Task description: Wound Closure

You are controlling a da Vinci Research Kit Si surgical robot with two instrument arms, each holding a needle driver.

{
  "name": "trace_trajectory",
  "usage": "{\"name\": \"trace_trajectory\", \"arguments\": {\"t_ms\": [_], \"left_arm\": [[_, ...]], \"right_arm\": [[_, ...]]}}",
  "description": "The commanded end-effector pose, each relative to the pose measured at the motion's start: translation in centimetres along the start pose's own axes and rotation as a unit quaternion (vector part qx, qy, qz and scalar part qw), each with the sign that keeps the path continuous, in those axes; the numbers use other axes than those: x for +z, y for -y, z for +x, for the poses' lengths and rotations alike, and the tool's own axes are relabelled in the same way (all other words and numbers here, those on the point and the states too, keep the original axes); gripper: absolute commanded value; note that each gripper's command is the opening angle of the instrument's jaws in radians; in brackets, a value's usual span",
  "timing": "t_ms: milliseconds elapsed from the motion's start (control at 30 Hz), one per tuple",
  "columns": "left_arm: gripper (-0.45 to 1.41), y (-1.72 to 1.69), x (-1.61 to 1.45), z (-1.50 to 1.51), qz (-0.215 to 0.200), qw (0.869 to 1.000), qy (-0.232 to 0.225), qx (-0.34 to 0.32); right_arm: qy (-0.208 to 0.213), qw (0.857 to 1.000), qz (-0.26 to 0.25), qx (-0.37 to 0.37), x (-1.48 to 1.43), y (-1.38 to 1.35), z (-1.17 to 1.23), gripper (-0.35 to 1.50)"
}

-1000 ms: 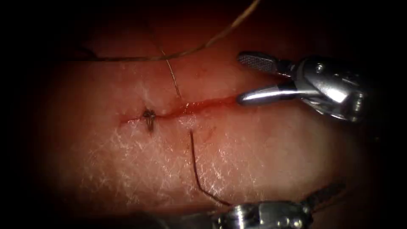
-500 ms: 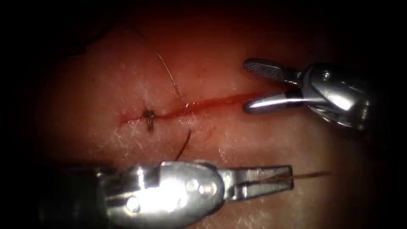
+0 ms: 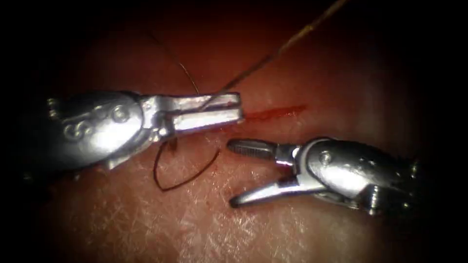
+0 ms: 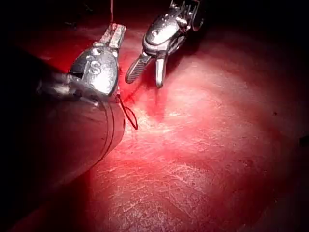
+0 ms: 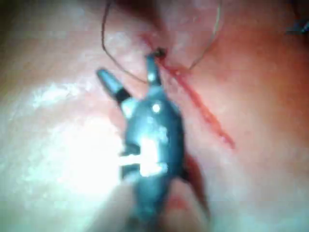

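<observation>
The shiny silver left tool [image 3: 236, 107] lies along the thin red cut [image 3: 278, 113], jaws closed on the thin brown thread [image 3: 287, 44]. The silver right tool [image 3: 234, 173] sits just below, jaws wide apart and holding nothing. A dark loop of thread [image 3: 183, 178] lies on the pale pink tissue [image 3: 195, 224] between them, nearer the left tool.

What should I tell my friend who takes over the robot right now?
Left arm's silver tool: jaws shut on the thin brown thread, over the red cut in the pale pork tissue.
Right arm's silver tool: jaws open, holding nothing, just below the cut.
Thread: one strand runs up and right from the left tool; a dark loop lies on the tissue below the cut.
Done: one dark knot sits at the cut's left end.
Left: the red stretch right of the left tool is still open.
I cannot make out the needle.
</observation>
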Motion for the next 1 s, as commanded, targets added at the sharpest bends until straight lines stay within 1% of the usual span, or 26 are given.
{"name": "trace_trajectory", "arguments": {"t_ms": [33,67,167,233,333,367,500,567,600,667,700,867,967,1000], "left_arm": [[-0.45,0.02,0.06,-0.09,0.0,1.0,-0.003,-0.005],[-0.45,0.05,0.05,-0.11,0.001,1.0,-0.006,-0.005],[-0.45,0.07,0.04,-0.15,0.002,1.0,-0.005,-0.006],[-0.45,0.06,0.04,-0.17,0.003,1.0,-0.005,-0.006],[-0.45,0.05,0.04,-0.17,0.005,1.0,-0.004,-0.005],[-0.45,0.05,0.04,-0.17,0.002,1.0,-0.005,-0.005],[-0.45,0.04,0.04,-0.18,0.002,1.0,-0.006,-0.005],[-0.45,0.03,0.04,-0.18,0.001,1.0,-0.005,-0.004],[-0.45,0.03,0.04,-0.18,0.001,1.0,-0.005,-0.004],[-0.45,0.03,0.03,-0.18,0.001,1.0,-0.005,-0.005],[-0.45,0.03,0.03,-0.18,0.001,1.0,-0.005,-0.005],[-0.45,-0.01,0.02,-0.11,0.0,1.0,-0.005,-0.007],[-0.45,0.01,0.04,-0.08,-0.001,1.0,-0.003,-0.014],[-0.21,0.02,0.06,-0.07,-0.003,1.0,-0.001,-0.024]], "right_arm": [[-0.005,1.0,-0.002,0.0,0.21,0.01,-0.04,1.15],[-0.004,1.0,-0.01,0.004,0.34,-0.02,-0.03,1.15],[-0.004,1.0,-0.017,0.014,0.5,-0.07,0.0,1.15],[-0.006,0.999,-0.018,0.029,0.64,-0.11,0.07,1.16],[-0.01,0.999,-0.003,0.049,0.72,-0.1,0.16,1.13],[-0.012,0.998,0.006,0.057,0.75,-0.08,0.2,1.08],[-0.015,0.998,0.018,0.067,0.81,-0.08,0.28,1.01],[-0.017,0.997,0.018,0.069,0.83,-0.1,0.3,0.93],[-0.017,0.997,0.019,0.075,0.83,-0.1,0.3,0.78],[-0.017,0.996,0.023,0.082,0.82,-0.11,0.28,-0.16],[-0.018,0.996,0.025,0.081,0.81,-0.11,0.27,-0.35],[-0.007,0.997,0.023,0.078,0.66,-0.14,0.16,-0.35],[-0.007,0.997,0.021,0.078,0.64,-0.14,0.17,-0.35],[-0.007,0.997,0.021,0.078,0.64,-0.14,0.17,-0.35]]}}
